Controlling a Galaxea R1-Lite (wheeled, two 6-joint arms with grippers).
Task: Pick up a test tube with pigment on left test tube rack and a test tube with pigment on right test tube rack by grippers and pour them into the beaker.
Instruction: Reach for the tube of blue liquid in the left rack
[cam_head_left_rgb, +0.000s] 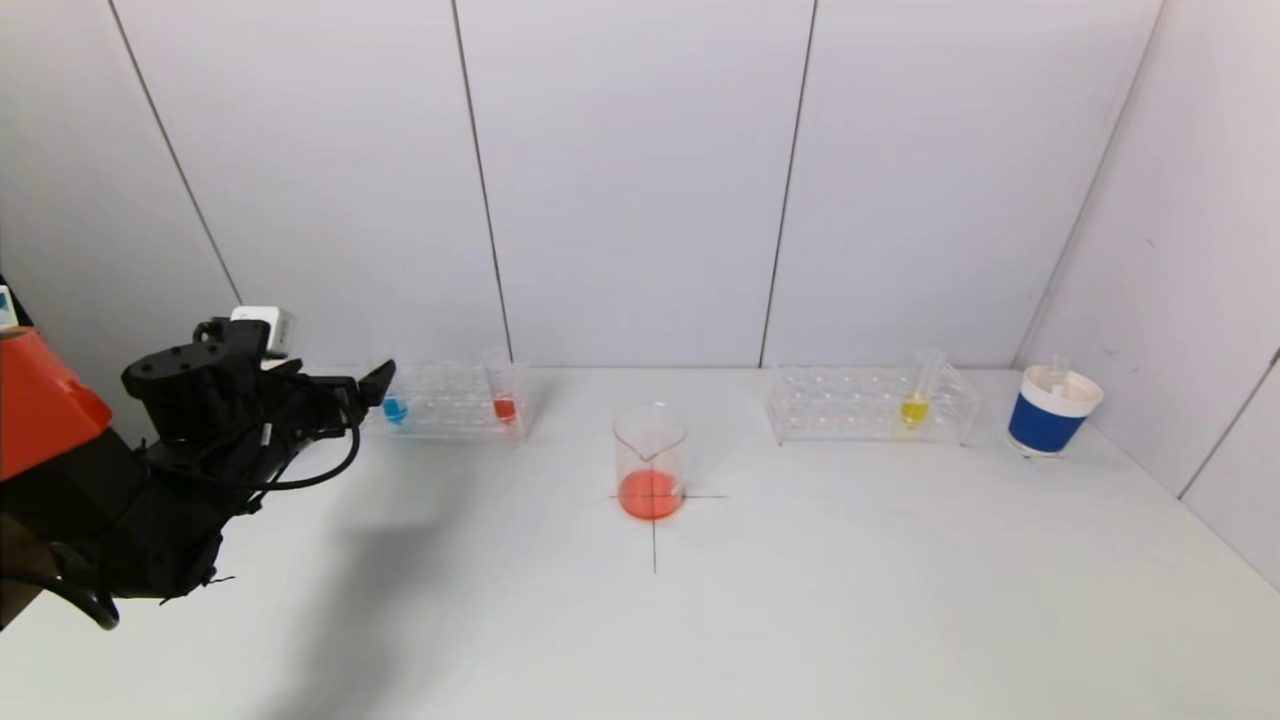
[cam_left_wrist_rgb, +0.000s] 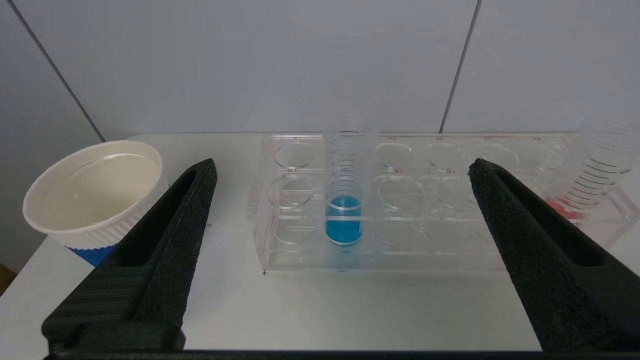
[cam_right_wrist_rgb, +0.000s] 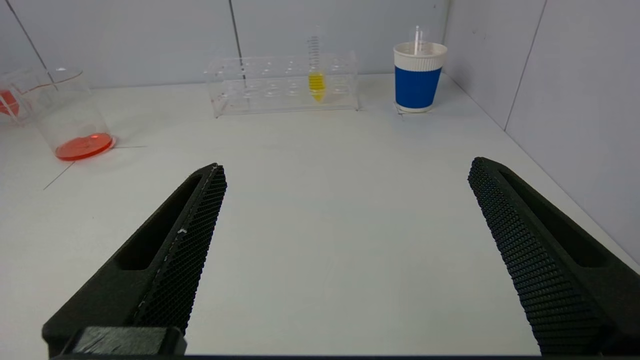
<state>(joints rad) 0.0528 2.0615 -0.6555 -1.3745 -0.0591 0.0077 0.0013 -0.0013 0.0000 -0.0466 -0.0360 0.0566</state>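
On a white counter (cam_head_left_rgb: 850, 600), the left gripper (cam_left_wrist_rgb: 342, 200) hangs just in front of the left rack (cam_head_left_rgb: 450, 402), its fingers (cam_left_wrist_rgb: 165, 240) spread wide and holding nothing, lined up on the blue tube (cam_left_wrist_rgb: 344, 200) that stands upright in the rack's front row; a white-and-blue paper cup (cam_left_wrist_rgb: 92, 200) sits beside the rack at that end. Further along the same rack a red tube (cam_head_left_rgb: 504, 395) leans at its right end, a little red pigment at its bottom. At centre, on a pencilled cross, stands the beaker (cam_head_left_rgb: 650, 460), already carrying a shallow layer of orange-red liquid. To the right, the right rack (cam_head_left_rgb: 870, 403) holds a single yellow tube (cam_head_left_rgb: 917, 395), upright and untouched, and beyond it another blue cup (cam_head_left_rgb: 1050, 412) stands near the wall with what looks like a clear tube inside. The right gripper (cam_right_wrist_rgb: 345, 240) is out of the head view; its own camera shows it high over bare counter, well back from its rack, fingers released and empty. By the look of things neither of this round's tubes has been lifted: the left arm seems about to close on blue, while the right pick and both pours remain to be done.
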